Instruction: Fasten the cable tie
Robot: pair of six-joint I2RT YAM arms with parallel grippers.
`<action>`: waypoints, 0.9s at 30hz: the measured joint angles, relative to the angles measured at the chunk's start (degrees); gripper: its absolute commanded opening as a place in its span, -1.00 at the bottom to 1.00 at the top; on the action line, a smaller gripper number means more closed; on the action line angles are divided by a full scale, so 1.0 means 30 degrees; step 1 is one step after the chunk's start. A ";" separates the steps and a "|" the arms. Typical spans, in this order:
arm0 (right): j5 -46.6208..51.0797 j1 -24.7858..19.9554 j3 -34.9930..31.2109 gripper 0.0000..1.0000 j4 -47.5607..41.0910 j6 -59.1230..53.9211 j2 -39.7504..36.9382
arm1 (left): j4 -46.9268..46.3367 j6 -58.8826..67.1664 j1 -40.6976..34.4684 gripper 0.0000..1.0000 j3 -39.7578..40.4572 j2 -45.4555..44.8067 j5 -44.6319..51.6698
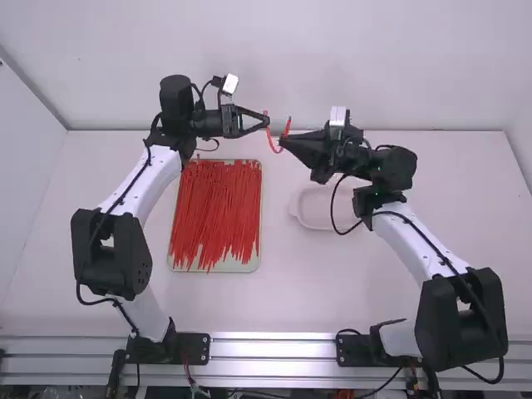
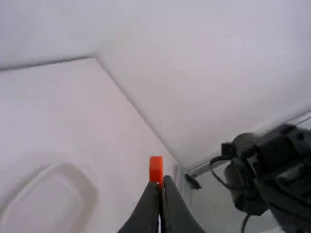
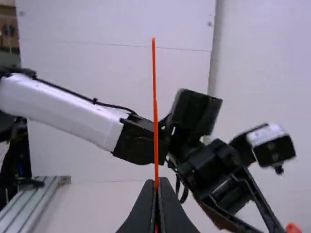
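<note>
A single red cable tie (image 1: 287, 126) hangs in the air between my two grippers, above the table's far middle. My left gripper (image 1: 266, 122) is shut on one end; in the left wrist view the tie's orange head (image 2: 156, 168) sticks out just past the closed fingertips (image 2: 159, 187). My right gripper (image 1: 283, 141) is shut on the other part, and the thin tail (image 3: 154, 107) rises straight from its closed tips (image 3: 156, 187). The two grippers point at each other, a short gap apart. How the tie runs between them is hard to tell.
A board (image 1: 177, 264) piled with several red cable ties (image 1: 216, 212) lies under the left arm. A shallow white tray (image 1: 301, 218) sits right of it, below the right gripper, and is seen as the tray (image 2: 48, 194) from the left wrist.
</note>
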 measured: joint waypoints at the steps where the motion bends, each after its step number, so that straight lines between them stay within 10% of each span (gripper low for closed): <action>1: 0.0189 0.0095 -0.0007 -1.00 -0.0423 0.0568 0.0000 | 0.0364 0.1144 0.0000 -0.97 0.0000 0.0000 0.0000; 27: 0.0270 0.1727 -0.0007 -1.00 -0.9850 0.6674 0.0000 | 0.4299 1.8178 0.0000 -0.97 0.0000 0.0000 0.2266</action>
